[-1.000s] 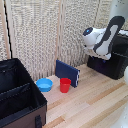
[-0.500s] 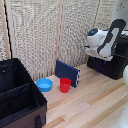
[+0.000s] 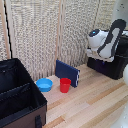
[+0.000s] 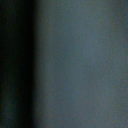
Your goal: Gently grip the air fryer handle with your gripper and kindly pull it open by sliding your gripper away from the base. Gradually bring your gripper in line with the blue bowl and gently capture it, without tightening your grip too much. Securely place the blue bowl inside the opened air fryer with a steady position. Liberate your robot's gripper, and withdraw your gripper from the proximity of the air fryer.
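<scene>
The black air fryer (image 3: 109,67) stands at the exterior view's right, by the screen wall. Its handle is hidden behind my arm. My white arm's end piece hangs close over the fryer's top and front, and the gripper (image 3: 93,51) is too small and blurred to show its fingers. The blue bowl (image 3: 44,84) sits upright on the wooden table, far to the exterior view's left of the gripper. The wrist view shows only a dark grey-blue blur, very close to some surface.
A red cup (image 3: 65,85) stands just beside the bowl. A dark-blue flat panel (image 3: 67,73) leans behind the cup. A large black fabric case (image 3: 17,100) fills the exterior view's lower left. A woven screen (image 3: 45,30) backs the table.
My arm's end piece has shifted slightly over the air fryer. The bowl, cup, panel and case have not moved.
</scene>
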